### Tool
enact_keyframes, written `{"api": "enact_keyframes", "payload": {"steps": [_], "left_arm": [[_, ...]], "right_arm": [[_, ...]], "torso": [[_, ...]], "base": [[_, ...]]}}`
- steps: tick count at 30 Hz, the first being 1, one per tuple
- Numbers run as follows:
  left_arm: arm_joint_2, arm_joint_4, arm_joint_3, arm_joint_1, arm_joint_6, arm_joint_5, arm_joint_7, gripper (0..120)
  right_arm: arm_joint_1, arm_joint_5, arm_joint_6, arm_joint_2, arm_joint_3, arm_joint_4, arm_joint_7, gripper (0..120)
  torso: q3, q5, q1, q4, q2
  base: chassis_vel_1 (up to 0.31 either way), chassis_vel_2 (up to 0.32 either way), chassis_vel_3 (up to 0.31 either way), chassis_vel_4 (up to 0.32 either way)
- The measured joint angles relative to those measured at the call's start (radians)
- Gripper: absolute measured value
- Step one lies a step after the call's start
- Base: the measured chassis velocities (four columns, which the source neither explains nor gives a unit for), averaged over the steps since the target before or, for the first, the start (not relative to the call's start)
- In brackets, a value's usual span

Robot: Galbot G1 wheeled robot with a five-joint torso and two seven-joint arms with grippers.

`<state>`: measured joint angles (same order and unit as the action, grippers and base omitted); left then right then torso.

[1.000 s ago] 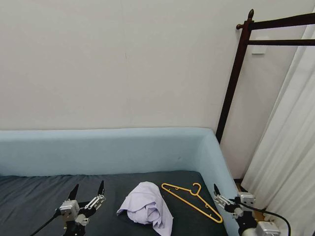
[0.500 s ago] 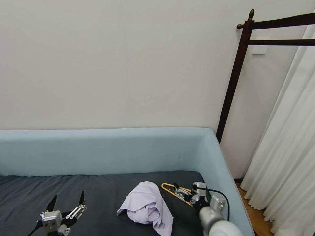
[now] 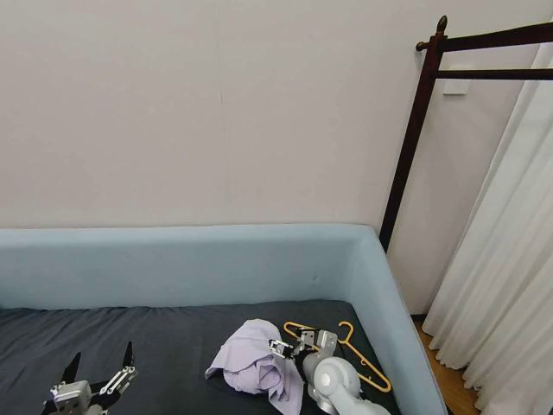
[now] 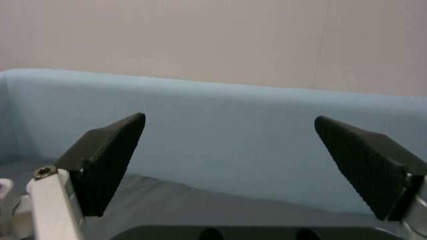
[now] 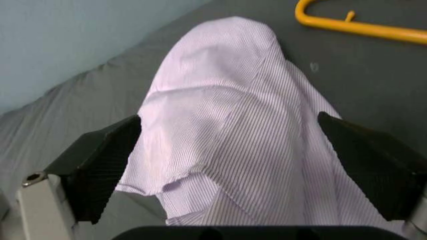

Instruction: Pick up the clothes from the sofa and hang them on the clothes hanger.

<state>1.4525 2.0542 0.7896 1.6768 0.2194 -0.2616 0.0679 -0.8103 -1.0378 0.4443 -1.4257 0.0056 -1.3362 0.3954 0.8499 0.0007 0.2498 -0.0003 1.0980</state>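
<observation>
On the blue sofa, the reach for the shirt was under way

A plain pale wall backed a sofa (image 3: pixel 216 264) with a smooth light-blue rest and a dark grey, finely woven seat. On that seat, toward its right end, lay the shirt (image 5: pixel 220 100), a soft lilac heap with thin pinstripes, crumpled into loose folds with one domed hump. A slim yellow plastic hanger (image 5: pixel 360 27) lay flat just beside it. To the right of the sofa stood a dark wooden clothes rack (image 3: pixel 413 130), and next to that a white curtain (image 3: pixel 510 259).

The step in hand looked like the pick-up. The right gripper (image 3: pixel 291 343) hovered close over the shirt, its ribbed black fingers spread wide on either side of the hump and gripping nothing. The left gripper (image 3: pixel 101 363) waited low over the seat well to the left, fingers likewise apart.

The next move probably called for lowering onto the hump and pinching a thick fold, since limp cloth slips and trails
</observation>
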Motion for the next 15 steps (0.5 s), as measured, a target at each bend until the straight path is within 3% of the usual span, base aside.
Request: {"api": "enact_keyframes", "payload": {"steps": [6,10,15], "left_arm": [[0.006,-0.001,0.001,0.006,0.009,0.004,0.000,100],[0.006,-0.005,0.002,0.009,0.016,0.005,0.002,100],[0.008,-0.007,-0.001,0.007,0.021,0.007,0.003,100]], "right_arm": [[-0.010,0.057,-0.003,-0.032,0.002,0.043,0.000,94],[-0.036,0.071,-0.021,-0.032,0.002,0.039,-0.018,75],[-0.050,0.080,-0.018,-0.030,0.002,0.027,-0.019,61]], "torso": [[0.000,0.0001,0.000,0.0000,0.000],[0.000,0.0002,0.000,-0.0001,0.000],[0.000,0.0002,0.000,-0.0002,0.000]], "base": [[0.000,0.000,0.000,0.000],[0.000,0.000,0.000,0.000],[0.000,0.000,0.000,0.000]]}}
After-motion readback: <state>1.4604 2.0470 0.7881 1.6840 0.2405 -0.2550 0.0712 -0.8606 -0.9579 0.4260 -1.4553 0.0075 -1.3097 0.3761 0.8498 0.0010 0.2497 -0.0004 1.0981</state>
